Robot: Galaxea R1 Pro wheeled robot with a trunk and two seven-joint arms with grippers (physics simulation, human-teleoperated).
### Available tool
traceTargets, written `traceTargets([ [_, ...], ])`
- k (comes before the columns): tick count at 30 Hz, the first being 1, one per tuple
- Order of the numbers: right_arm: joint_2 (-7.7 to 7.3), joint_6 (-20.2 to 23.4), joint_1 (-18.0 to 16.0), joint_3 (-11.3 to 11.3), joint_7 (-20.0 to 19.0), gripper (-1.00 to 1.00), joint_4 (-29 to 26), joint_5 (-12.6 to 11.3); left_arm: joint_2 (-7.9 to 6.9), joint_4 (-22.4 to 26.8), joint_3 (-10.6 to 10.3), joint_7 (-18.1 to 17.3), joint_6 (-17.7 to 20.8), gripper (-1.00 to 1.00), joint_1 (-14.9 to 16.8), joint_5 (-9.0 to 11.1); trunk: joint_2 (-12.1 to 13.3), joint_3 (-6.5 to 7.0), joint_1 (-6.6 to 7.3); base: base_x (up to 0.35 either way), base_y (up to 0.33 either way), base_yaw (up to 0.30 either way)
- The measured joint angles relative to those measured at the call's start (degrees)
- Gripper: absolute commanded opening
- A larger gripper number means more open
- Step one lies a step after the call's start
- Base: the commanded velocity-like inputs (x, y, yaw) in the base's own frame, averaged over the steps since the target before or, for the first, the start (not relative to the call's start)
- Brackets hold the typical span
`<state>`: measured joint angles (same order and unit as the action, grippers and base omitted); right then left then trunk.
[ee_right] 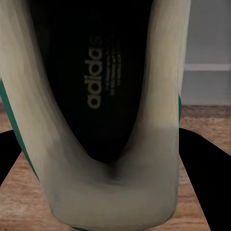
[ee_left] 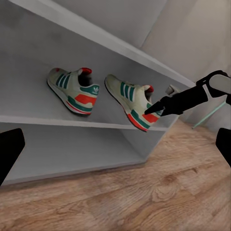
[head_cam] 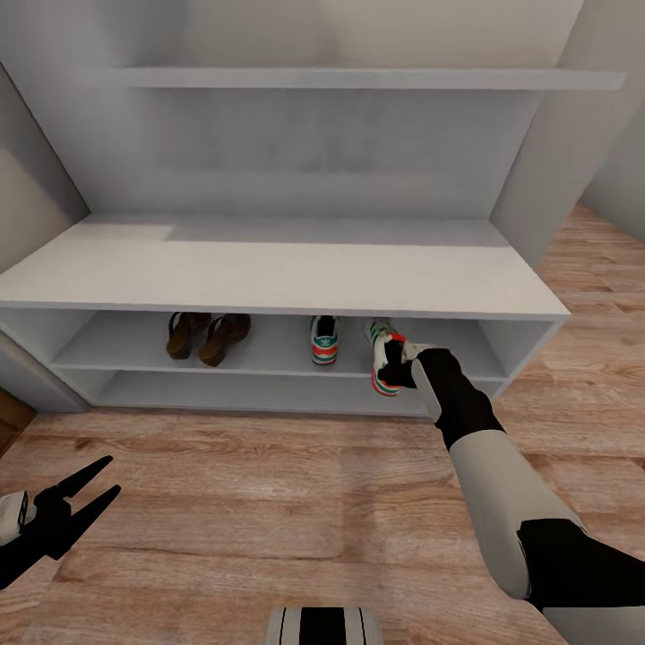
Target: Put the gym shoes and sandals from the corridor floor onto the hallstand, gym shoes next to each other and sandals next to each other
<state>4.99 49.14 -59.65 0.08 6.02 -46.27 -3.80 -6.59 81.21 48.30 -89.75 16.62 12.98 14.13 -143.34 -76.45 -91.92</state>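
Right gripper (head_cam: 405, 363) in the head view is clamped on the heel of 1 gym shoe (head_cam: 383, 356) at the upper shelf of the hallstand (head_cam: 269, 269); the other sneaker (head_cam: 324, 340) and 2 sandals (head_cam: 208, 335) stand on that shelf. Left gripper (head_cam: 90, 491) hangs spread and empty over the floor (head_cam: 269, 502). From the left wrist, the unheld sneaker carries a trefoil mark. From the right wrist, the insole reads "adidas".

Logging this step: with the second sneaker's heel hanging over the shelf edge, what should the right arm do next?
Probably push it deeper, then let go: the right gripper holds the sneaker by its heel, which overhangs the shelf edge beside the other sneaker.
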Motion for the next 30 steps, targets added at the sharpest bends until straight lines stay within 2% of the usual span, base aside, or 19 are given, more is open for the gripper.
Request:
traceTargets([
  [10,0.0,-0.42,0.0,0.0,0.0,-1.0,0.4,0.0,0.0,0.0,-0.09,0.0,0.0,1.0,0.0,0.12,0.0,0.0,0.0,0.0,0.0,0.0],
  [19,0.0,-7.32,0.0,0.07,0.04,-1.0,8.93,0.02,0.02,0.0,-0.09,0.0,0.0,1.0,0.0,0.13,0.0,0.0,0.0,0.0,0.0,0.0],
  [23,0.0,-7.76,0.0,0.08,0.04,-1.0,9.56,0.05,0.06,0.0,-0.11,0.0,0.0,1.0,0.0,0.13,0.0,0.0,0.0,0.0,0.0,0.0],
  [30,0.0,-7.87,0.0,0.15,0.04,-1.0,9.72,0.08,0.09,0.0,-1.55,0.0,0.0,1.0,0.0,0.13,0.0,0.0,0.0,0.0,0.0,0.0],
])
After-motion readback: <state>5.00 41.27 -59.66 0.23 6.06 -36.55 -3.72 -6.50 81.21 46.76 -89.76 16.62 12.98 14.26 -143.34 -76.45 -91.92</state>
